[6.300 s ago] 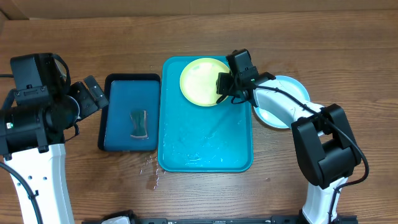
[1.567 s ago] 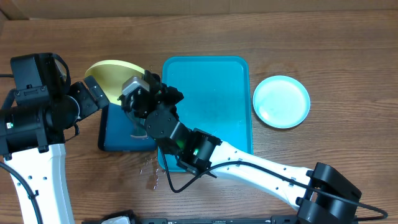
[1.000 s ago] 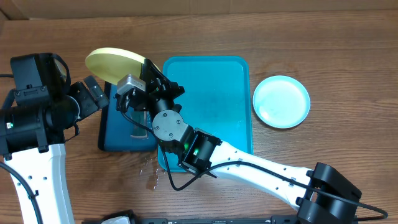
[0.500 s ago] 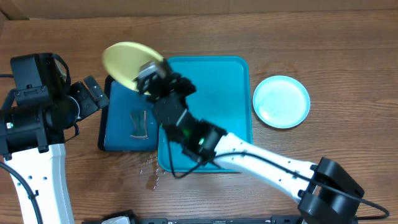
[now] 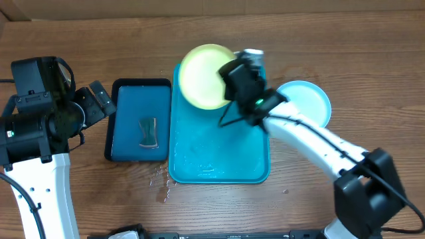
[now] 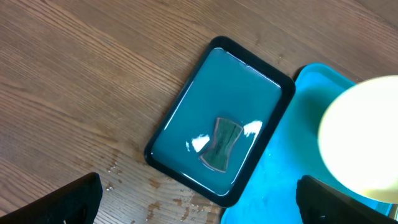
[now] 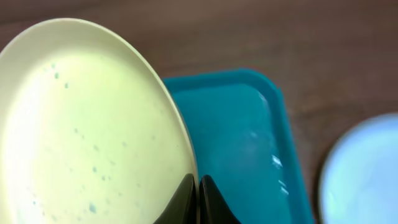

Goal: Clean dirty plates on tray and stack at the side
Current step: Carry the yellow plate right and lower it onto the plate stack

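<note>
Overhead: right fingers (image 7: pixel 210 202) pinched shut on rim of lime-green round plastic plate (image 5: pixel 202 78), tilted over far end of turquoise rectangular plastic tray (image 5: pixel 219 156). Left fingers (image 6: pixel 68 202) spread wide, holding nothing. Plate looks light, stiff, wet-slick; rim is the hold. Light-blue round plate (image 5: pixel 307 109) sits just right of tray, bare wooden surface (image 5: pixel 319 40) around it

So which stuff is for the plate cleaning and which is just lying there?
For the job: lime-green plate in the right claw, light-blue plate, turquoise tray.
Also for the job: dark-blue tray, green pad in it.
</note>
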### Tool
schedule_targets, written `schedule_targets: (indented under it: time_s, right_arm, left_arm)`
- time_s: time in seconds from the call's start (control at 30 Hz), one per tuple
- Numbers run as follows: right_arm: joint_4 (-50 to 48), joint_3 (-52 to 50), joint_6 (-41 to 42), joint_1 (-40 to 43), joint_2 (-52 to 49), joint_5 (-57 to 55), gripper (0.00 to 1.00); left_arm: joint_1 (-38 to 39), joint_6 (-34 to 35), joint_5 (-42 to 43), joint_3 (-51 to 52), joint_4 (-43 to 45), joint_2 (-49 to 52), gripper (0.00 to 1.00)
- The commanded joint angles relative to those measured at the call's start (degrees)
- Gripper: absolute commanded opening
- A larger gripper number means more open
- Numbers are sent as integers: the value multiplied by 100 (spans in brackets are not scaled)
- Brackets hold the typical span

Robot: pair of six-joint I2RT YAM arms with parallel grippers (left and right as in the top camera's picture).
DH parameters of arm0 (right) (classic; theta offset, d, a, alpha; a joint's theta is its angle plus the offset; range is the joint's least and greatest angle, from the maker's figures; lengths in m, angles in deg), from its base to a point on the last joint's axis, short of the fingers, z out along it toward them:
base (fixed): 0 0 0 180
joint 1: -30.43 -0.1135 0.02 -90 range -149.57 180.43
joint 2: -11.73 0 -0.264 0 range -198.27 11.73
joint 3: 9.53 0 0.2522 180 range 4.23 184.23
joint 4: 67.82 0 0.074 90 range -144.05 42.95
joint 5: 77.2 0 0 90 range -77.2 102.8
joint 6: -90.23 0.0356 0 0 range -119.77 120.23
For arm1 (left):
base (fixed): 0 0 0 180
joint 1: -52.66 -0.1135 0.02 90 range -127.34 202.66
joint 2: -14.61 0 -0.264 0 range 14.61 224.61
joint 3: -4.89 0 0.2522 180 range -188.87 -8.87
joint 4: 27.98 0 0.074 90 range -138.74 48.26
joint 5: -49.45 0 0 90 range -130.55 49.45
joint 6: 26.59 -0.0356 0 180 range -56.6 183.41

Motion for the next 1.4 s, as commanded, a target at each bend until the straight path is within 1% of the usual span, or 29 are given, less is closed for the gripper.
schedule_targets:
  time_s: [0.0,0.23,0.33,0.53,0.7,0.93,1.23,1.27,1.3,1.37]
  right_arm:
    - [431,55,555,645,603,643,4]
    - [1871,52,553,1849,772,802,4]
    - [2304,52,553,2267,772,800,4]
    - [2872,50,553,2903,761,798,4]
    - [3187,37,555,3206,761,800,4]
    - [3053,-321,555,3259,758,802,4]
    - [2297,-942,555,3259,758,977,4]
    - [2273,-973,557,3259,758,979,5]
    - [2238,-1019,557,3259,758,979,13]
    - [2153,-1110,555,3259,758,999,36]
  left_arm:
    - [-22,118,-9,-33,9,24,100]
    - [-20,118,-9,-33,7,24,100]
    - [-22,120,-9,-33,7,24,100]
    - [-22,118,-9,-33,9,24,100]
    - [-22,118,-9,-33,7,24,100]
    - [-22,118,-9,-33,7,26,100]
    - [-22,118,-9,-33,9,28,100]
    - [-22,118,-9,-33,7,28,100]
    - [-22,118,-9,-33,7,28,100]
    - [-22,118,-9,-33,9,28,100]
